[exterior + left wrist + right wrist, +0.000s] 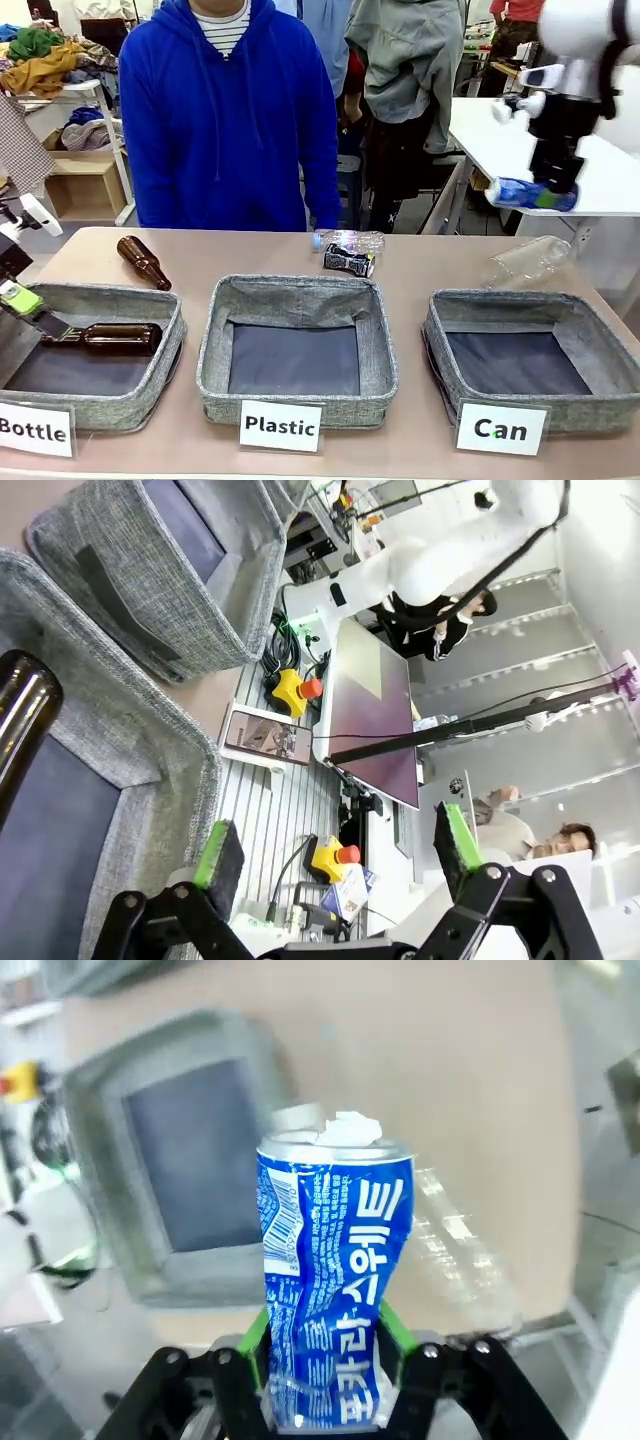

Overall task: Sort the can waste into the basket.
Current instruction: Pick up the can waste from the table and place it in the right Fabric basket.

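The blue can (533, 194) is being gripped aloft by the right hand (553, 187) over the counter's (420, 265) far right corner, the black can (349, 261) is being left at the far edge, with 0 of 2 in the basket (500, 304).

right end effector (553, 188) raised high, clamped on blue can (335, 1290); left end effector (337, 848) raised too, jaws wide apart.

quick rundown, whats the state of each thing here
blue can: dented, clamped in right hand, raised off the table
right hand: shut on blue can
black can: crushed, lying on table
Can basket: no can inside yet
left hand: open
brown bottle: lying in Bottle basket
second brown bottle: lying on table
clear bottle: lying on table
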Tool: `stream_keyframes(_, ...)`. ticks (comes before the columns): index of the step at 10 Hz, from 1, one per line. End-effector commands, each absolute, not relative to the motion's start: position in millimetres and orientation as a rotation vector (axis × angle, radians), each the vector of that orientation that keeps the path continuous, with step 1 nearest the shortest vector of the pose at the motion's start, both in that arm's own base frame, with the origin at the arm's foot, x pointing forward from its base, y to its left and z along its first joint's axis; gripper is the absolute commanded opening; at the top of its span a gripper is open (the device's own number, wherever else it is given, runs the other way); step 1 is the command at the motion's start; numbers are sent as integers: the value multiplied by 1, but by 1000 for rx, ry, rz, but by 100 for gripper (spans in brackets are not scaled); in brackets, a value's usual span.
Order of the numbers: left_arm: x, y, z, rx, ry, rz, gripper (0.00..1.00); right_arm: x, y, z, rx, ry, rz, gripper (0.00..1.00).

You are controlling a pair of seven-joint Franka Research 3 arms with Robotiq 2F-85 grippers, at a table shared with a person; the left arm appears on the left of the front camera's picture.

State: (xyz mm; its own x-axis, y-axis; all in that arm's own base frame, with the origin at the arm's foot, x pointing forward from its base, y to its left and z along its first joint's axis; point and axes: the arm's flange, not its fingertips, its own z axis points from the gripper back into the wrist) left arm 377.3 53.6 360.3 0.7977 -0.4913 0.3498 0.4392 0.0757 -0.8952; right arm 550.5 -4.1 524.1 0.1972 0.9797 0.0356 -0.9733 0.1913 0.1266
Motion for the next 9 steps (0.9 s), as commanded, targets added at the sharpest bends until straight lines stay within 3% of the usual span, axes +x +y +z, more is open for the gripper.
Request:
stream_keyframes(1, 373, 54, 360, -1327, 39, -716, 100, 448, -3, 486, 99, 43, 1533, 9)
stream_keyframes(4, 373, 54, 360, -1327, 39, -716, 100, 381, -4, 453, 78, -98, 1651, 9)
stream_keyframes(9, 373, 54, 360, -1327, 39, -716, 100, 392, -12, 455, 93, -64, 1716, 9)
